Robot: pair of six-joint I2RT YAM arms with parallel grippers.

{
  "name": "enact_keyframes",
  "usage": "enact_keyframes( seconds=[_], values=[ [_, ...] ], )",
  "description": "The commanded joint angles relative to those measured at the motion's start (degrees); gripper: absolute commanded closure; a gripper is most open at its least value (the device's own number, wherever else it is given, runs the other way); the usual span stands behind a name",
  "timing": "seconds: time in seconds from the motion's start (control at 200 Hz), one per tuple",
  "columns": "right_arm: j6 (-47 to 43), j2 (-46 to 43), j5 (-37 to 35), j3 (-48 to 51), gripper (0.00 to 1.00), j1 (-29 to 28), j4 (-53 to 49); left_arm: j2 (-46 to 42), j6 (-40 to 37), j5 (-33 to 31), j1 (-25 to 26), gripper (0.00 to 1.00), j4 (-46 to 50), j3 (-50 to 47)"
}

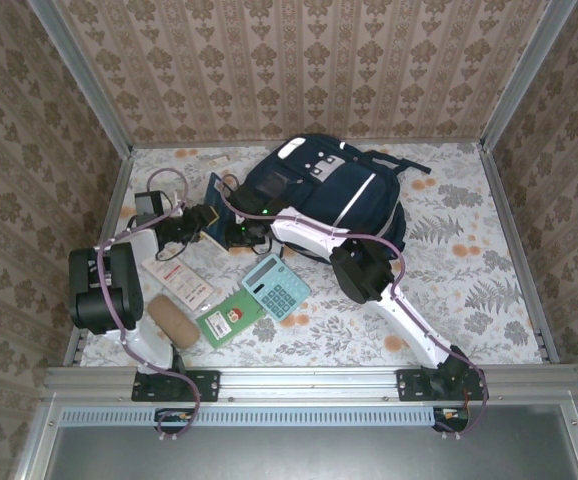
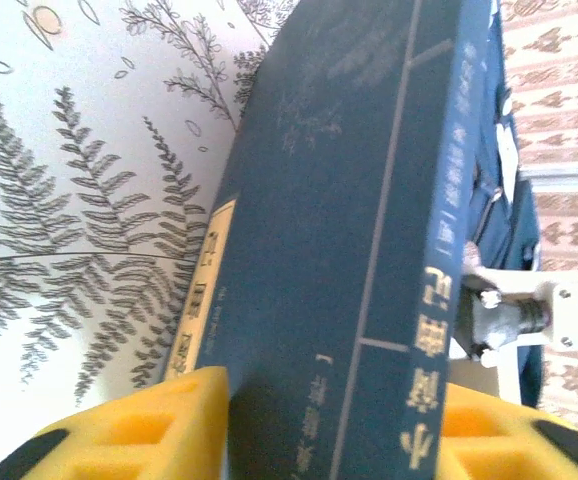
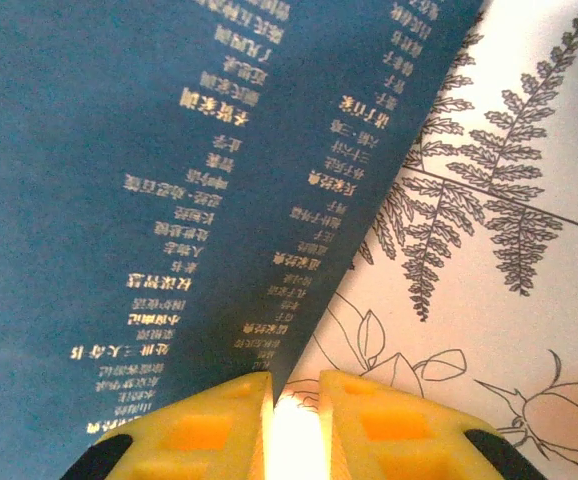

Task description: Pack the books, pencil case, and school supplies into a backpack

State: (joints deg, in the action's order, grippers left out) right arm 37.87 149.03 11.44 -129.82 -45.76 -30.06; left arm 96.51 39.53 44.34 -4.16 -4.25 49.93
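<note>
Overhead backpack (image 1: 319, 190), left wrist book (image 2: 339, 220) spine, right wrist gold lettering (image 3: 214, 105)

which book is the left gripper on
The dark blue book, tilted up in the left gripper; the green book lies flat beside the calculator.

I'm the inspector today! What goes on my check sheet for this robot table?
Surface: flowery cloth, lying flat.
Job's things: backpack at the back; blue book between both grippers; calculator, green book, pencil case and white card nearer the arms; small white piece by the back wall.
Clutter: nothing seen.
Grippers: left gripper jaws shut on the blue book; right gripper jaws nearly together at the book's edge, grip unclear.
Cables: purple cables loop along both arms.
Surroundings: patterned walls; metal rail at the near edge.
</note>
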Motion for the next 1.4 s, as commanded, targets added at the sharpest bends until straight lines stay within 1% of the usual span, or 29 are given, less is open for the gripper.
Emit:
enact_keyframes(
  seconds=[0.0,0.025,0.1,0.145,0.23,0.265,0.37,0.445,0.495,0.585,0.625,0.715,0.815,0.915,1.09,1.225,1.315,1.395],
  values=[
    [0.3,-0.2,0.5,-0.3,0.75,0.1,-2.2,-0.8,-2.9,-2.7,-0.1,0.73,5.2,1.7],
    [0.3,-0.7,0.1,-0.3,0.74,0.1,-2.3,-1.2,-3.3,-3.3,-0.1,0.78,6.0,1.9],
    [0.3,-2.4,-1.0,-0.3,0.65,0.2,-2.7,-2.8,-4.5,-5.6,-0.1,0.88,8.3,2.6],
    [0.1,-3.6,-1.8,0.0,0.62,0.2,-2.7,-4.0,-5.1,-7.0,-0.1,0.92,9.9,3.1],
    [-0.1,-6.4,-2.9,0.9,0.56,0.4,-2.5,-6.0,-5.8,-7.1,-0.2,0.99,11.6,4.1],
    [-0.1,-7.8,-3.4,1.5,0.53,0.6,-2.4,-6.8,-5.9,-7.1,-0.2,1.0,12.2,4.5],
    [0.3,-12.7,-5.2,4.6,0.45,1.2,-2.2,-9.3,-5.0,-6.9,-0.2,1.0,12.7,5.5],
    [1.1,-17.1,-5.9,8.6,0.41,1.8,-1.0,-10.9,-3.7,-4.7,0.1,1.0,12.0,5.8],
    [2.3,-20.4,-5.4,12.5,0.39,2.5,2.6,-12.0,-2.6,-3.3,0.4,1.0,11.5,6.0],
    [5.9,-27.2,-3.9,21.3,0.38,4.2,8.4,-14.0,-1.2,-1.8,1.7,1.0,11.2,6.8],
    [7.3,-30.0,-2.4,25.7,0.38,5.1,12.7,-14.8,-0.6,-1.4,2.5,1.0,10.9,7.1],
    [10.1,-36.5,0.7,34.8,0.35,7.2,20.4,-16.3,0.5,-1.2,5.4,1.0,10.1,7.9],
    [13.7,-41.1,5.5,41.3,0.34,10.1,25.5,-17.0,3.0,-0.6,8.8,1.0,7.8,8.8],
    [17.1,-44.8,8.1,47.4,0.34,12.4,30.5,-16.7,5.4,-0.2,12.7,1.0,5.0,9.9],
    [20.0,-49.6,10.5,53.8,0.32,15.0,35.6,-15.4,10.6,0.2,18.2,1.0,-0.4,11.4],
    [24.7,-51.2,13.8,58.0,0.32,16.7,43.1,-14.2,15.6,0.4,21.3,1.0,-6.1,11.7],
    [28.7,-51.9,15.8,60.6,0.34,17.8,49.6,-13.4,16.5,0.4,22.9,1.0,-7.0,12.3],
    [31.5,-52.2,17.4,62.0,0.38,18.5,54.4,-12.9,17.0,0.2,24.1,1.0,-7.7,12.4]
  ],
)
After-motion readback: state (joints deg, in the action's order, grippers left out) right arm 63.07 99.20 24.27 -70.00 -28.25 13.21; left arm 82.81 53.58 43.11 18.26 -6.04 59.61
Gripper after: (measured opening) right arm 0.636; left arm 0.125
